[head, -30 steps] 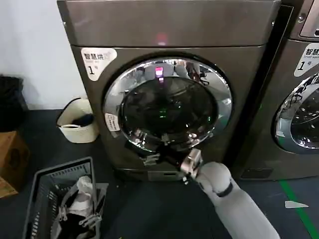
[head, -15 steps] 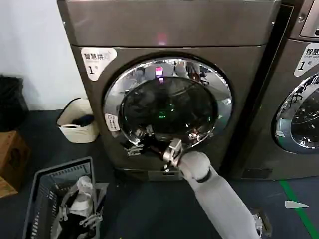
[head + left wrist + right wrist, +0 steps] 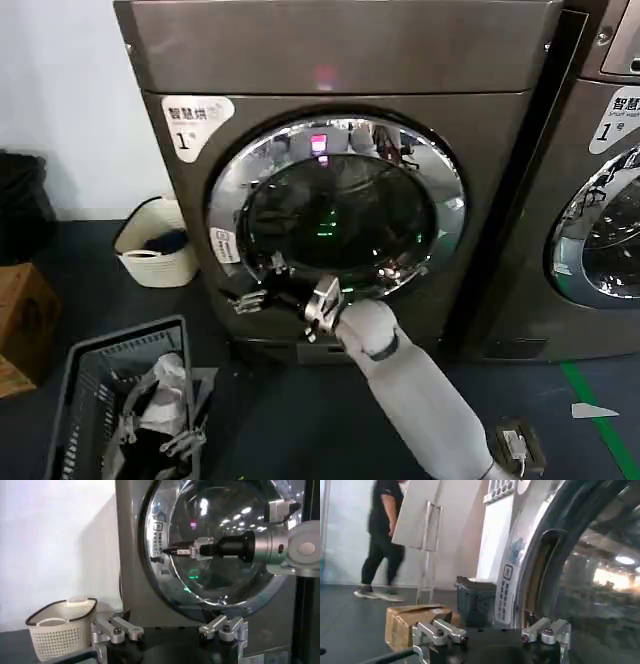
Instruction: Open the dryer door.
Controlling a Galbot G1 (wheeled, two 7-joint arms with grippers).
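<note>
Dark flooring (image 3: 290, 420) runs along a white wall where the dryer (image 3: 340, 60), a big bronze-grey front-loader with a white "1" label, stands shoulder to shoulder with a second machine (image 3: 600, 200) of the same finish. Set in its front is the dryer door (image 3: 335, 215), a wide chrome ring around dark bulging glass, which appears closed and flush against the machine. On the floor to the left sit a grey wire basket (image 3: 90, 370) holding laundry, a smaller cream basket (image 3: 160, 262) by the wall, and a brown box (image 3: 22, 310). The right arm reaches across the lower part of the door, and the right gripper (image 3: 258, 292) sits at the lower-left rim of the chrome ring, just below the small white sticker (image 3: 224, 245); seen from the left wrist, its fingers are spread apart, one behind the other, with a tip against the rim. The left gripper (image 3: 170, 630) waits low in front of the dryer with its fingers spread apart, holding nothing. My judgement is that the approach to the door's edge is under way and the door has yet to be pulled. The chief risk is the tip skating off the slick, curved chrome without catching the edge, or a pull angled along the rim rather than outward, which would leave the latch engaged.
</note>
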